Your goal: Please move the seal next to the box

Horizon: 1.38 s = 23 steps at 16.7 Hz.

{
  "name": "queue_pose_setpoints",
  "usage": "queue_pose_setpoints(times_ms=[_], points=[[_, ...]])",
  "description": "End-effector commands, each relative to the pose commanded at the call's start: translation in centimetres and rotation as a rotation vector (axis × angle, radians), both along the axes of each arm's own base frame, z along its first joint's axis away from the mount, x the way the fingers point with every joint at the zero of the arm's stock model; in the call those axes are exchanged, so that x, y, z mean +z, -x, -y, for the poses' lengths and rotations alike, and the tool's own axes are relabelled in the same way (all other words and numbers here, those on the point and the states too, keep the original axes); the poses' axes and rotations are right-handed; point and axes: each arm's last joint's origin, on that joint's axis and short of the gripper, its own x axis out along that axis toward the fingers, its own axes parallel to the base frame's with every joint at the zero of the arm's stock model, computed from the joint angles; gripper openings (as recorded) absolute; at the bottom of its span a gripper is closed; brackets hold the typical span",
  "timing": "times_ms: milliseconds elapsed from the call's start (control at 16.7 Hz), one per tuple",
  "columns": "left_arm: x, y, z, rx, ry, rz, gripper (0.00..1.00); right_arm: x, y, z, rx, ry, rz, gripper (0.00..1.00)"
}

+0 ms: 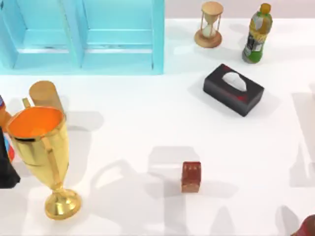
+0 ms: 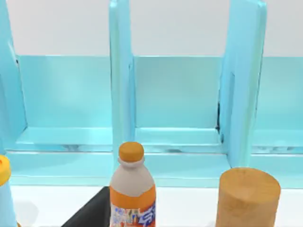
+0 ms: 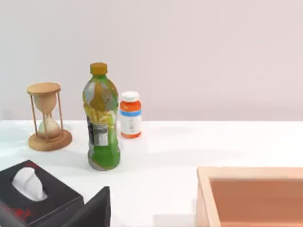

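overhead downward, wrist cameras level, low

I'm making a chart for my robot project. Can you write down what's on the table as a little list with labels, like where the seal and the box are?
seal: small reddish-brown block, near the front middle of the table, standing alone
box: black tissue box with white tissue, toward the back right, well apart from the seal
task status: seal not yet beside the box
behind the box: hourglass and green bottle
back left: light-blue cabinet
front left: gold trophy
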Motion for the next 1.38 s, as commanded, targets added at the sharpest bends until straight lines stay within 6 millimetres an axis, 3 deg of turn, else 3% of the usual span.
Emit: queue_pose_setpoints(times_ms=[300,660,840,960,1200,1380], points=[[0.0,0.0,0.0,0.0,0.0,0.0,1.0,1.1,0.0,-0.6,0.055,-0.045,-0.054,1.0],[0.0,0.0,0.0,0.0,0.0,0.0,1.0,7.7,-1.7,-4.1,0.252,-0.213,-0.403,1.0],[0.0,0.0,0.0,0.0,0.0,0.0,1.0,10.7,-4.6,-7.8,0.298,-0.243,-0.691,1.0],[0.0,0.0,0.0,0.0,0.0,0.0,1.0,11.5,-7.2,-11.2,0.287,-0.224,-0.903,1.0],[0.0,0.0,0.0,0.0,0.0,0.0,1.0,10.1,-11.8,-18.9,0.184,-0.125,-1.271,1.0],[0.0,0.0,0.0,0.0,0.0,0.0,1.0,8.4,-14.1,-23.6,0.096,-0.06,-1.434,1.0]])
